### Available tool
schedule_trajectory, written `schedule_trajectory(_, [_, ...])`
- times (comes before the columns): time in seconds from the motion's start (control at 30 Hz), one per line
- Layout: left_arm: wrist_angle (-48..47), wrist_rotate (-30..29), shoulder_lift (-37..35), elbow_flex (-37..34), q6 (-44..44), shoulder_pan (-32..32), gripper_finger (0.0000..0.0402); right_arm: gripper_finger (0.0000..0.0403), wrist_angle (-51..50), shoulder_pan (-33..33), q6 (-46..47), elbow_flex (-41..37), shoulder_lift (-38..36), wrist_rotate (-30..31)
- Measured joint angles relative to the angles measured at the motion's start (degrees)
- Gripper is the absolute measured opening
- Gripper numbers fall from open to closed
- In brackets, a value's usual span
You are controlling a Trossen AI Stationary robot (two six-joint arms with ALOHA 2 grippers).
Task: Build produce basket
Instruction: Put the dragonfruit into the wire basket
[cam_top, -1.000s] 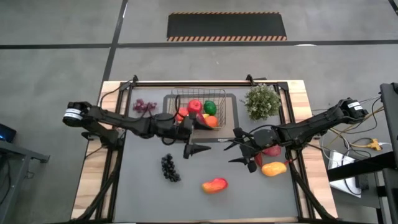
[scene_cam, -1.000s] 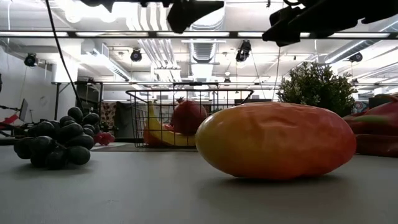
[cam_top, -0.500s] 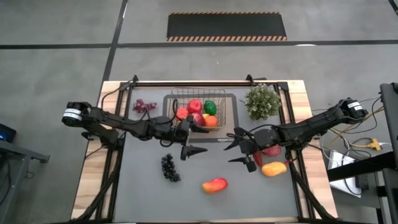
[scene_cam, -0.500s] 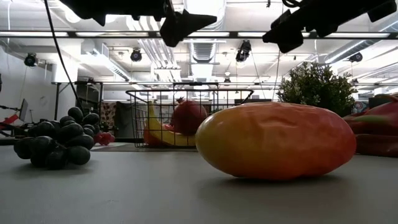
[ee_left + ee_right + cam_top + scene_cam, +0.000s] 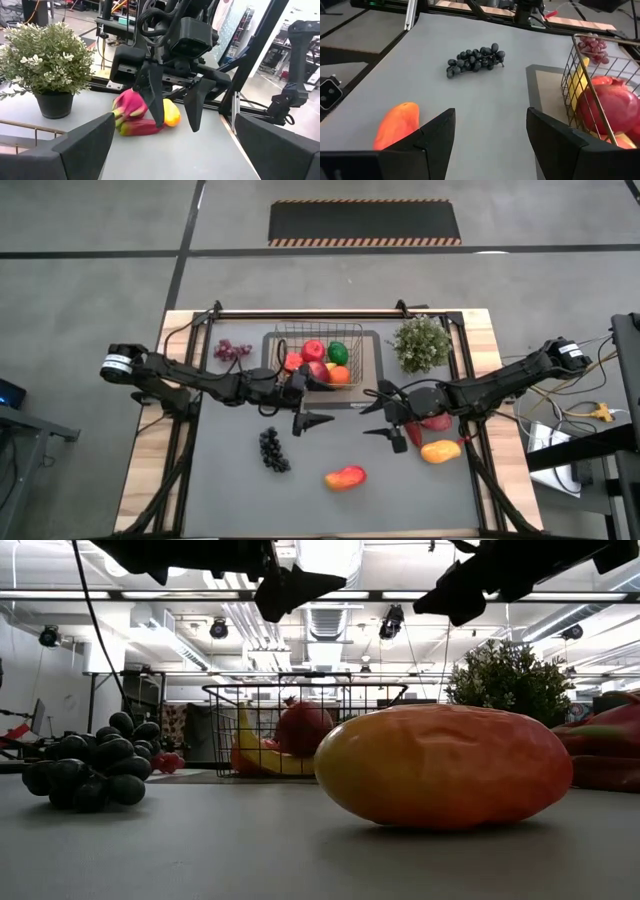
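The wire basket [image 5: 322, 356] stands on a grey tray [image 5: 372, 370] at the table's far middle and holds a red fruit [image 5: 314, 350], a green pepper [image 5: 338, 352], an orange [image 5: 340, 374] and a banana [image 5: 248, 740]. My left gripper [image 5: 316, 402] hovers open and empty just near of the basket. My right gripper [image 5: 380, 414] hovers open and empty to the right, facing it; it also shows in the left wrist view [image 5: 172, 102]. Loose on the mat lie dark grapes [image 5: 273, 450], a red-yellow mango [image 5: 345, 477], an orange mango [image 5: 440, 450] and a pink dragon fruit [image 5: 436, 422].
A bushy potted plant [image 5: 422, 343] stands right of the basket. Red-purple grapes [image 5: 232, 350] lie left of it, at the mat's far left. Between the two grippers and the near edge the mat is bare apart from the dark grapes and the red-yellow mango [image 5: 443, 765].
My left gripper has sunk a little, staying open and empty. The fruits have kept still.
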Motion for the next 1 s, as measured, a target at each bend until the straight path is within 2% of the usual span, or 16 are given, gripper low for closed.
schedule_trajectory(0.43, [-0.08,0.0,0.0,0.04,0.0,0.0,0.0393,0.023,-0.29,0.01,2.74,0.02,0.04,1.35])
schedule_trajectory(0.63, [-0.01,-0.32,0.0,0.04,-1.41,0.0,0.0393,0.0267,-0.23,0.0,5.07,0.02,0.04,1.63])
schedule_trajectory(0.8, [-0.06,-0.46,0.17,0.04,-1.4,0.0,0.0393,0.0302,-3.17,0.0,5.33,1.64,0.04,4.3])
schedule_trajectory(1.0, [-0.01,-1.15,0.17,0.04,-1.48,0.0,0.0393,0.0306,-9.27,0.28,5.41,6.43,0.14,4.26])
